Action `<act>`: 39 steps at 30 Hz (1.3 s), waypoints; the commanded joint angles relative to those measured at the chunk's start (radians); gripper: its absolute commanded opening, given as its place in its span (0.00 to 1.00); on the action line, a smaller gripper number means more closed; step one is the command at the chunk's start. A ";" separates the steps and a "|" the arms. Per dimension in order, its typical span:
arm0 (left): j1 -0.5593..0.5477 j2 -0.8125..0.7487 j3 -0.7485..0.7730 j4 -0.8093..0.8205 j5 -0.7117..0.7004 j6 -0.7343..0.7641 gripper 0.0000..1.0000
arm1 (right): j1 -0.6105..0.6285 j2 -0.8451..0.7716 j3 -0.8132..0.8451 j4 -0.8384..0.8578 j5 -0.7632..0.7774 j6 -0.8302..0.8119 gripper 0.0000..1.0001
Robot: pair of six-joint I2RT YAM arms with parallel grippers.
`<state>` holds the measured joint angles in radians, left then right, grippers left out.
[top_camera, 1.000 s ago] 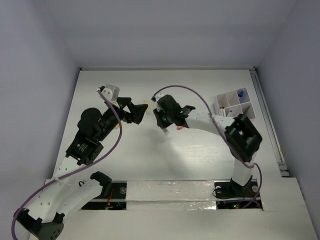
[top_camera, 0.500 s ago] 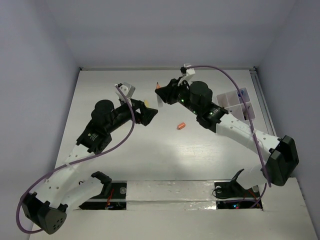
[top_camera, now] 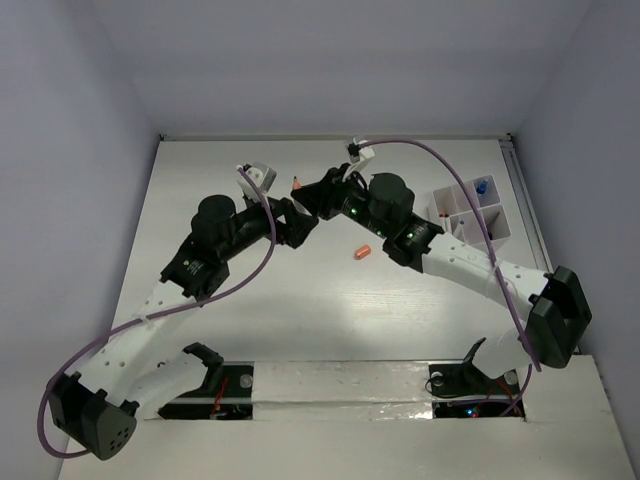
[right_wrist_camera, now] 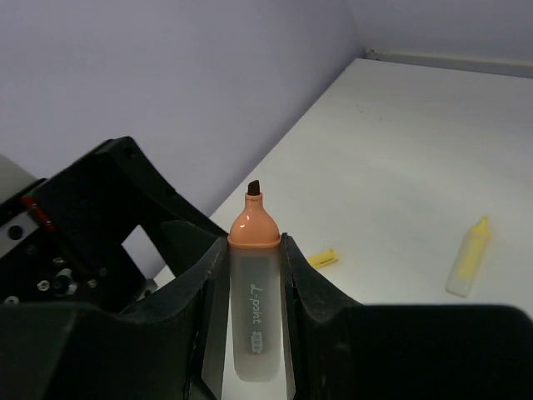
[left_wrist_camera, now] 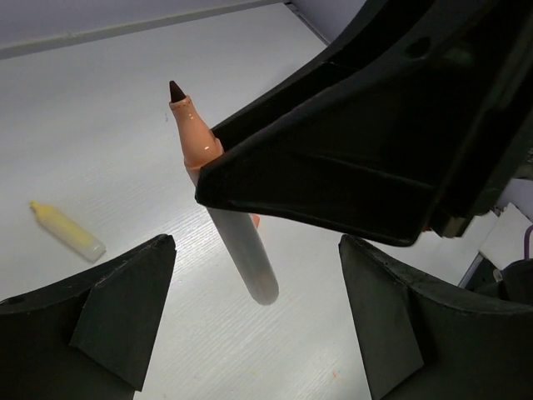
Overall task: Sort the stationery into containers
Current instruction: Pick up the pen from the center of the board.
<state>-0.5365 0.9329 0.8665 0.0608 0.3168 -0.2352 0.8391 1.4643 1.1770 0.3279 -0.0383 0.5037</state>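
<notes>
My right gripper [right_wrist_camera: 254,243] is shut on an orange-tipped highlighter [right_wrist_camera: 254,317] with a clear grey body and holds it upright in the air, dark tip up. In the top view it [top_camera: 312,197] hovers over the table's far middle. My left gripper [left_wrist_camera: 258,321] is open and empty. The highlighter's lower end [left_wrist_camera: 250,267] hangs between its spread fingers [left_wrist_camera: 117,308] without touching them. In the top view the left gripper [top_camera: 293,222] sits right against the right one. An orange cap [top_camera: 362,251] lies on the table. The white organizer box [top_camera: 470,215] stands at the right.
A yellow highlighter [right_wrist_camera: 468,256] and a small yellow cap [right_wrist_camera: 322,258] lie on the white table below the grippers; the yellow highlighter also shows in the left wrist view [left_wrist_camera: 67,232]. A blue item [top_camera: 482,187] stands in the organizer's far compartment. A rail [top_camera: 535,240] runs along the table's right edge.
My right gripper has swung from mid-table to the far middle with the highlighter, then shifted left. My left gripper has moved right to meet it, jaws around the highlighter's lower end.
</notes>
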 commanded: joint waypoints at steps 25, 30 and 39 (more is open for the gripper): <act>0.003 0.006 0.042 0.024 -0.016 0.005 0.00 | 0.048 -0.116 -0.045 0.002 0.159 -0.103 0.57; 0.003 -0.008 0.049 0.010 -0.001 0.022 0.00 | 0.048 -0.191 -0.086 -0.101 0.279 -0.128 0.84; 0.003 -0.031 0.052 -0.001 0.036 0.033 0.00 | 0.029 -0.306 -0.261 -0.356 0.403 -0.130 0.00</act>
<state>-0.5354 0.9302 0.8665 0.0360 0.3241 -0.2184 0.8761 1.1297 0.9222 0.1440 0.2867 0.3840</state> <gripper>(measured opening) 0.163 0.019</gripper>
